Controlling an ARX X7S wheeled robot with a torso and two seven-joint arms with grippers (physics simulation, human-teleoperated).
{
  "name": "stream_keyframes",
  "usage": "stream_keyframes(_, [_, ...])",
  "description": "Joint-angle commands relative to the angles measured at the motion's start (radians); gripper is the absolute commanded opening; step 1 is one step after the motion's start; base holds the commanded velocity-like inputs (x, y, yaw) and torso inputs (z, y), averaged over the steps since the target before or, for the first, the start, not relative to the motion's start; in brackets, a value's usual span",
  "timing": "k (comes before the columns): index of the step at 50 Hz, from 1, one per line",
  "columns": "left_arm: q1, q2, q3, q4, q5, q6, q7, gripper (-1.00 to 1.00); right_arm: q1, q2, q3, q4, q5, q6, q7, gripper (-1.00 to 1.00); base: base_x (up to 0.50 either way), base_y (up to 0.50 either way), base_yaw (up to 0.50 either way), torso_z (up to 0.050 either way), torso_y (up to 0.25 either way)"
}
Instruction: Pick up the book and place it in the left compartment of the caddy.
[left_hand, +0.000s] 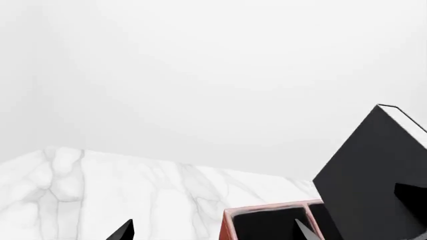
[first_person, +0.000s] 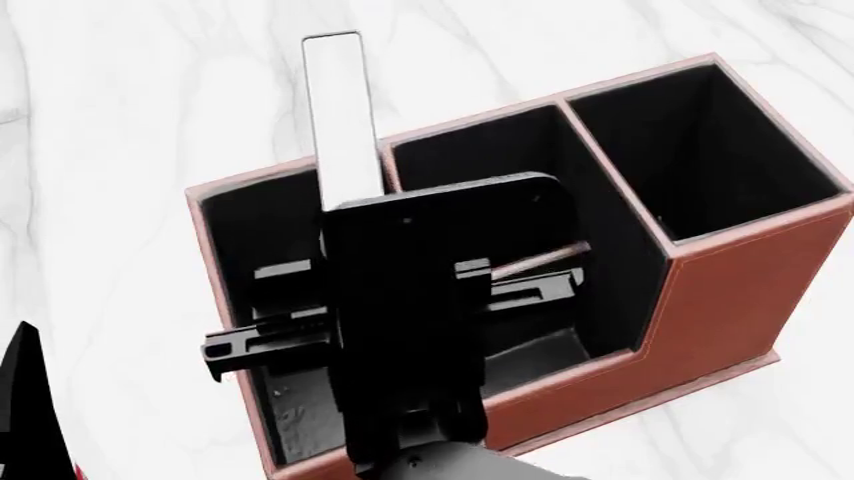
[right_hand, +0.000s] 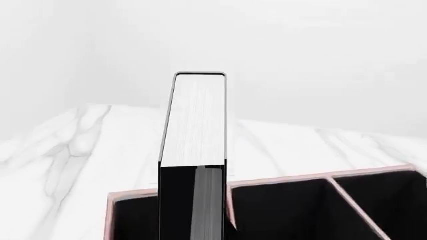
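**A:** Where do we have the book (first_person: 346, 120) right now?

**B:** Standing on end over the caddy (first_person: 727, 300), white page edges facing up toward our head camera. Its far end rises above the caddy's back rim, near the wall that divides the left compartment (first_person: 254, 225) from the middle bay. Our right arm covers the lower part of the book, so we cannot tell how far down it reaches or whether it touches the floor of the bay.

**A:** And the right claw (first_person: 400, 300)?

**B:** It sits directly above the caddy's left side, and in the right wrist view the book runs straight up out of the claw, so we read it as clamped on the book. The fingertips themselves are hidden under the wrist housing.

**A:** The left claw (left_hand: 213, 231)?

**B:** In the left wrist view only two dark finger tips poke into the frame, set well apart, with nothing between them, so it is spread wide and holding nothing. That view also shows the book's black cover tilted above the caddy's corner.

**A:** What does the caddy rest on?

**B:** The white marble surface (first_person: 120, 130). Its reddish-brown walls, pale trim and black lining are plain to see, with the taller square bay at the right.
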Motion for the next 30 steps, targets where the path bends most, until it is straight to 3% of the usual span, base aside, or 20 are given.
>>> stream_keyframes(1, [0.000, -0.003, 0.002, -0.001, -0.002, 0.003, -0.003, 1.00, 0.030, -0.068, 0.144, 0.020, 0.218, 0.155, 0.144, -1.00, 0.00, 0.00, 0.00, 0.000, 0.000])
stream_keyframes(16, [-0.001, -0.008, 0.005, 0.003, -0.007, 0.004, -0.009, 1.00, 0.042, -0.077, 0.159, 0.040, 0.351, 0.193, 0.223, -1.00, 0.00, 0.00, 0.00, 0.000, 0.002])
stream_keyframes(30, [0.006, -0.015, 0.000, 0.007, -0.012, 0.011, -0.012, 1.00, 0.017, -0.045, 0.058, 0.075, 0.223, 0.139, 0.088, -1.00, 0.00, 0.00, 0.00, 0.001, 0.001])
